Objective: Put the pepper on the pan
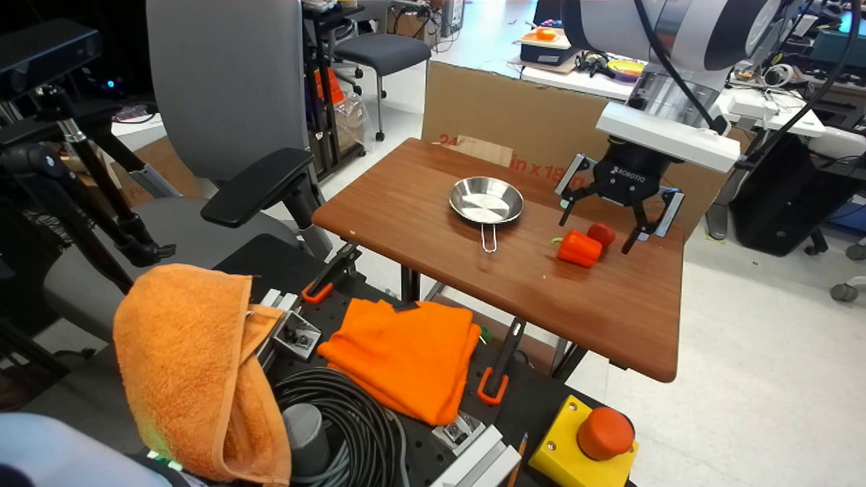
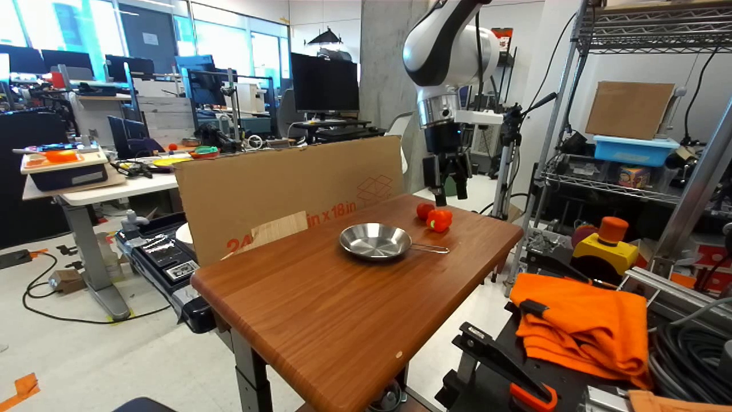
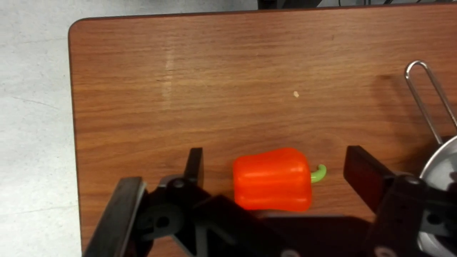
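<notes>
Pepper (image 3: 273, 179) lies on its side on the bench (image 3: 214, 71), not yet lifted, towards the short edge nearer the arm (image 1: 616, 27). A red piece (image 1: 601, 234) sits just beside it, on the side of the long edge by the cardboard (image 1: 487, 101). Over the pepper the tool (image 1: 595, 235) hangs spread wide, holding nothing, its jaws past both ends in the wrist view. Farther off, near the bench's middle, stands the pan (image 1: 486, 201). The step in hand looks like lining up the grasp; next likely comes a straight descent, clear of the red piece, then closing.
</notes>
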